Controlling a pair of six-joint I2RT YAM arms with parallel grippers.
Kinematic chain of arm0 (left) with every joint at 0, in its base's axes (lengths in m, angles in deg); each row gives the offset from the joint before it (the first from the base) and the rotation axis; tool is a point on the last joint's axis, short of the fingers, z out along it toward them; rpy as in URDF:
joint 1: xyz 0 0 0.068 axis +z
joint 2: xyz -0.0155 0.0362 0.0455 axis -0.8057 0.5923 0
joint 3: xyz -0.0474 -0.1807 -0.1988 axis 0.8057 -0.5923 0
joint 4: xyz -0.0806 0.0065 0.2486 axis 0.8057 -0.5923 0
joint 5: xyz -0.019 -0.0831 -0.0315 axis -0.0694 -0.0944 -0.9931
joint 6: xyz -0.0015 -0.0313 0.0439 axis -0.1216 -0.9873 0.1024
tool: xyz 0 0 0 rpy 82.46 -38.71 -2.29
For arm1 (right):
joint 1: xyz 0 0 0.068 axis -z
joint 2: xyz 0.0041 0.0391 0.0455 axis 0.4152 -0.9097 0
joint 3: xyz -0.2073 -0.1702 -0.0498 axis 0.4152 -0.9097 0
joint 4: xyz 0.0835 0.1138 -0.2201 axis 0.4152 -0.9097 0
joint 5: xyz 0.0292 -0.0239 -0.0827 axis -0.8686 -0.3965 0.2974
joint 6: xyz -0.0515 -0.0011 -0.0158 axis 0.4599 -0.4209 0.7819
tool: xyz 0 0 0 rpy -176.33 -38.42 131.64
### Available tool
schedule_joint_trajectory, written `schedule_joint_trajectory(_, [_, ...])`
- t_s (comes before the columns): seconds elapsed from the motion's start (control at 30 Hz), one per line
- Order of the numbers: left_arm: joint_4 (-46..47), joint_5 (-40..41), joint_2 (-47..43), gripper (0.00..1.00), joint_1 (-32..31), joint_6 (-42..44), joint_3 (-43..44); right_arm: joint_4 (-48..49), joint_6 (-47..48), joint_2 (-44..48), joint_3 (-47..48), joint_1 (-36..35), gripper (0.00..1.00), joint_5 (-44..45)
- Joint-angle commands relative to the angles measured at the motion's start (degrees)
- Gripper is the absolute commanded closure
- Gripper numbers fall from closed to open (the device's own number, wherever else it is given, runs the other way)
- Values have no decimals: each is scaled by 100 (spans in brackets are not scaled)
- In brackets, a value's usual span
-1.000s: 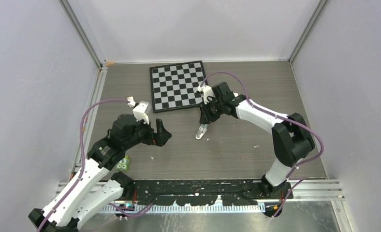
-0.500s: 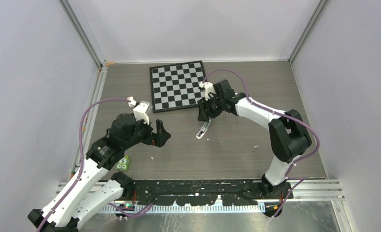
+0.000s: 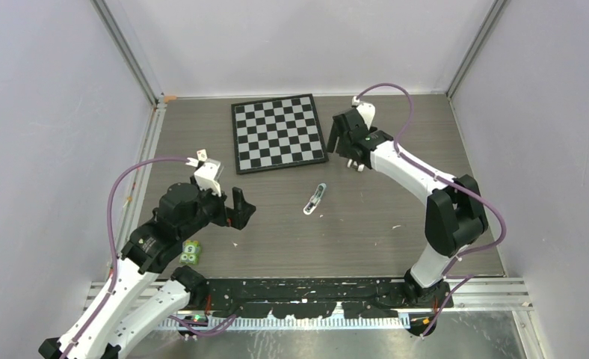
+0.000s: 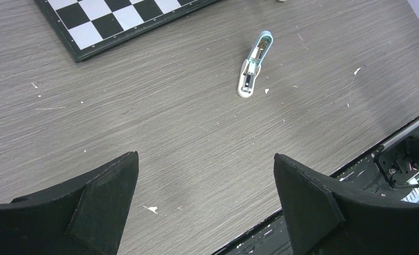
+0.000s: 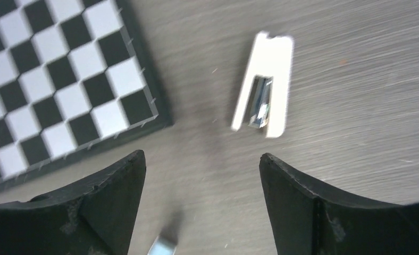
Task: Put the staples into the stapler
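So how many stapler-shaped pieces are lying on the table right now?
2. A light-blue-and-white piece lies mid-table; the white stapler lies just right of the chessboard's near right corner. Others may be hidden from view.

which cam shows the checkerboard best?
Top external. The whole checkerboard is in frame there, with all four corners visible and the squares sharp. The left wrist view catches only one corner and an edge strip along its top. The right wrist view shows a slightly blurred corner portion at upper left.
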Motion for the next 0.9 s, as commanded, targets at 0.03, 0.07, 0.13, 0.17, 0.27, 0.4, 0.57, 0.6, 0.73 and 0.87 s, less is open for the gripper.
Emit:
schedule_joint_trajectory(0.03, [25,80,-126,0,10,147,73,-166,-631,-412,387,70,14,2031])
schedule_joint_trajectory(0.07, [35,80,-138,0,11,147,72,-157,-642,-500,433,88,13,2150])
schedule_joint_trajectory(0.13, [49,80,-157,0,10,154,63,-130,-660,-705,539,167,9,2154])
schedule_joint_trajectory(0.17, [50,80,-158,0,14,168,63,-124,-680,-816,601,214,5,2028])
schedule_joint_trajectory(0.27, [50,75,-149,0,11,174,69,-128,-775,-1162,760,341,3,1798])
schedule_joint_trajectory(0.4, [34,57,-166,1,10,165,59,43,-804,-1420,740,442,5,1710])
schedule_joint_trajectory(0.57, [45,88,-192,1,13,180,54,164,-776,-1660,718,579,10,1437])
schedule_joint_trajectory(0.6, [43,88,-198,1,10,182,62,185,-765,-1688,700,607,10,1382])
schedule_joint_trajectory(0.73, [44,342,-253,1,13,200,55,291,-634,-1798,627,685,14,1079])
schedule_joint_trajectory(0.87, [81,466,-243,3,10,201,50,540,-525,-1783,451,713,21,750])
